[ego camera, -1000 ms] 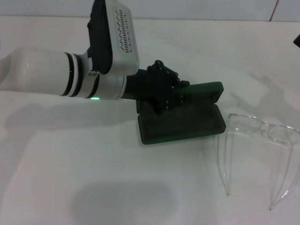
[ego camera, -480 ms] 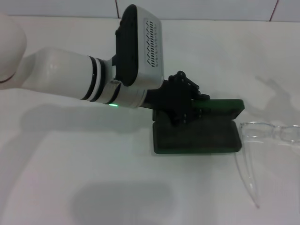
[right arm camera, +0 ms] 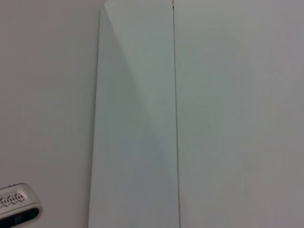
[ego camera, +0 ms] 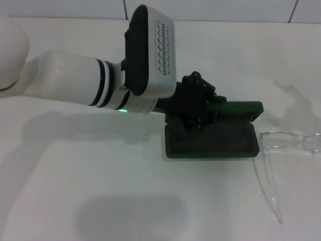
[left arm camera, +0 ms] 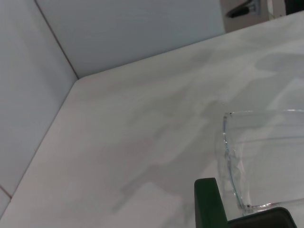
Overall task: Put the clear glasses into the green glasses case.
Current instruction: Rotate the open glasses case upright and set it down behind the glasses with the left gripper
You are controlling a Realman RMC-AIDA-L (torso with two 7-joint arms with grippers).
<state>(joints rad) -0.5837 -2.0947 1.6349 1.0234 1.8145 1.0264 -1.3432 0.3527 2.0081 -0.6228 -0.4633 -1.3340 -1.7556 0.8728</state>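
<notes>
The green glasses case (ego camera: 215, 145) lies open in the middle of the white table in the head view, its lid (ego camera: 241, 109) raised at the far side. My left gripper (ego camera: 200, 113) sits over the case's left half and is shut on the lid's edge. The clear glasses (ego camera: 281, 140) lie just right of the case, touching its right end, with one long arm (ego camera: 266, 191) pointing toward me and part of them cut off by the picture's edge. The left wrist view shows a green corner of the case (left arm camera: 209, 204) and the clear glasses (left arm camera: 266, 156) beyond it. My right gripper is out of view.
The white table (ego camera: 100, 201) meets a tiled wall at the back. My left forearm (ego camera: 65, 85) reaches across the table's left half. The right wrist view shows only wall panels and a bit of the left arm's wrist housing (right arm camera: 16, 206).
My left gripper has moved right with the case, and the case has pushed the glasses toward the right edge. The lid now stands slightly farther back.
</notes>
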